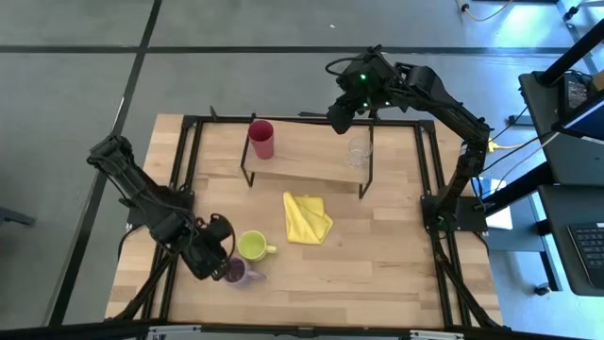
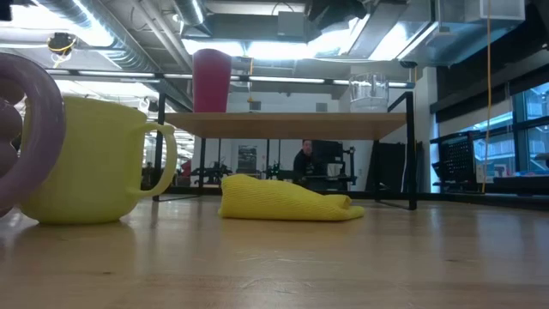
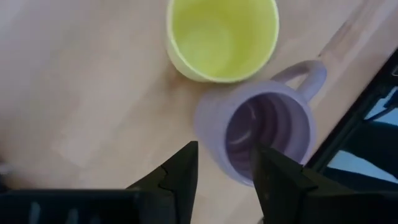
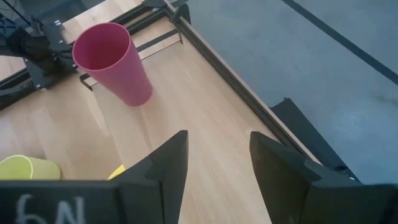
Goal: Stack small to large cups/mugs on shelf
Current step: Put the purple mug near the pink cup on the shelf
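Observation:
The purple mug (image 1: pixel 241 274) stands on its base near the table's near left corner, its handle (image 3: pixel 308 78) pointing away from my left gripper (image 3: pixel 225 155). That gripper is open and hovers over the mug, its fingers either side of the nearer wall. The yellow-green mug (image 1: pixel 253 246) stands just beyond it, close against it. On the shelf (image 1: pixel 311 162), the magenta-red tumbler (image 1: pixel 261 139) stands at the left end and the clear glass (image 1: pixel 359 151) at the right end. My right gripper (image 1: pixel 342 115) is open and raised above the shelf's far side.
A folded yellow cloth (image 1: pixel 307 217) lies on the table in front of the shelf, to the right of the two mugs. The table's black frame rails (image 1: pixel 189 170) run along both sides. Bare shelf board lies between the tumbler and the glass. A person shows far behind the table (image 2: pixel 304 159).

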You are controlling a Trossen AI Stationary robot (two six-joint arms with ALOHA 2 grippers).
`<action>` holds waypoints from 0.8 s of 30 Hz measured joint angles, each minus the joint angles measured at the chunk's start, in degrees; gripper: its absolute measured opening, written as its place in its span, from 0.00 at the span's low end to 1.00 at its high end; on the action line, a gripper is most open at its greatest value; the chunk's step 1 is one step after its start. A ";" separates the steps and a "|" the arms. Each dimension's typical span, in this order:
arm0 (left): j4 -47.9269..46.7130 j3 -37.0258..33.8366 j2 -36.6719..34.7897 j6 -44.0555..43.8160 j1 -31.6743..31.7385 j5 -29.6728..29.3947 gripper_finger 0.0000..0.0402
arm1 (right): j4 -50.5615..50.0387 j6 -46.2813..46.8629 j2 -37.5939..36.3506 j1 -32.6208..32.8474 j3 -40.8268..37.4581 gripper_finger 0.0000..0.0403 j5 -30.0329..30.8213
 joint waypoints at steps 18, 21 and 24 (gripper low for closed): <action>5.60 -2.23 10.06 -2.21 -1.65 4.33 0.34 | -0.07 0.02 0.00 0.00 0.00 0.43 0.02; 5.58 -2.23 11.48 -2.28 -1.47 4.22 0.34 | -0.07 0.02 0.00 0.00 0.00 0.43 0.00; 5.49 -2.23 12.04 -2.18 -1.06 4.62 0.33 | -0.07 0.04 0.00 0.00 0.00 0.43 0.02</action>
